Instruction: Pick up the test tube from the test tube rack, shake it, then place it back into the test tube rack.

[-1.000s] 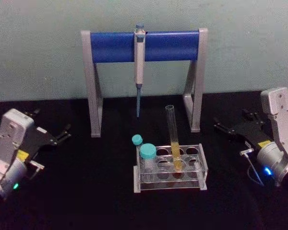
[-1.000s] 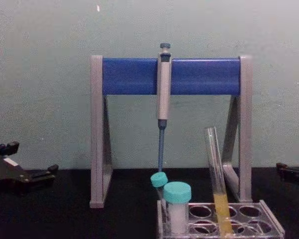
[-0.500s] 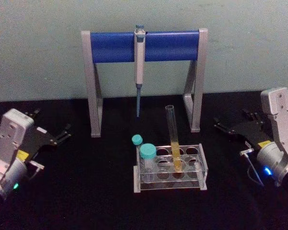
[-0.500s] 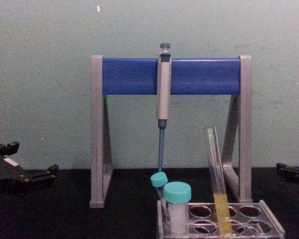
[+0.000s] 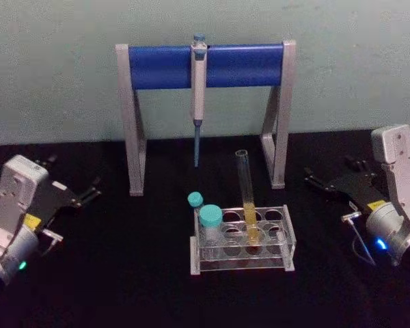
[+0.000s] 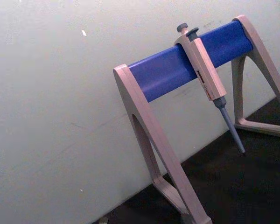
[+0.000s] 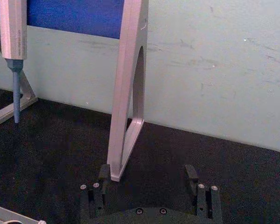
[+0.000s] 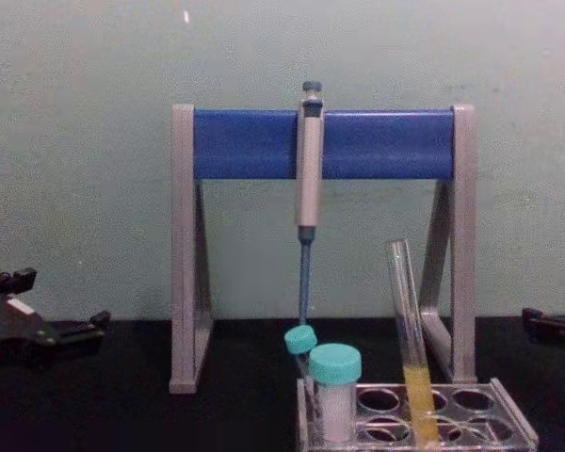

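The test tube [image 5: 247, 195] is a long clear capless tube with yellow-orange liquid in its lower part. It stands slightly tilted in a hole of the clear test tube rack [image 5: 288, 236] at the middle of the black table. The chest view shows the test tube [image 8: 410, 339] rising well above the test tube rack [image 8: 514, 420]. My left gripper [image 5: 75, 174] rests open far to the left of the rack, also seen as my left gripper [image 8: 52, 303]. Well apart on the right, my right gripper [image 5: 331, 173] is open and holds nothing, like my right gripper [image 7: 147, 173].
A grey-and-blue pipette stand [image 5: 206, 65] stands behind the rack with a pipette [image 5: 197, 96] hanging from its bar. A short wide teal-capped tube [image 5: 210, 225] and a thin teal-capped tube [image 5: 195, 200] sit at the rack's left end. A pale wall closes the back.
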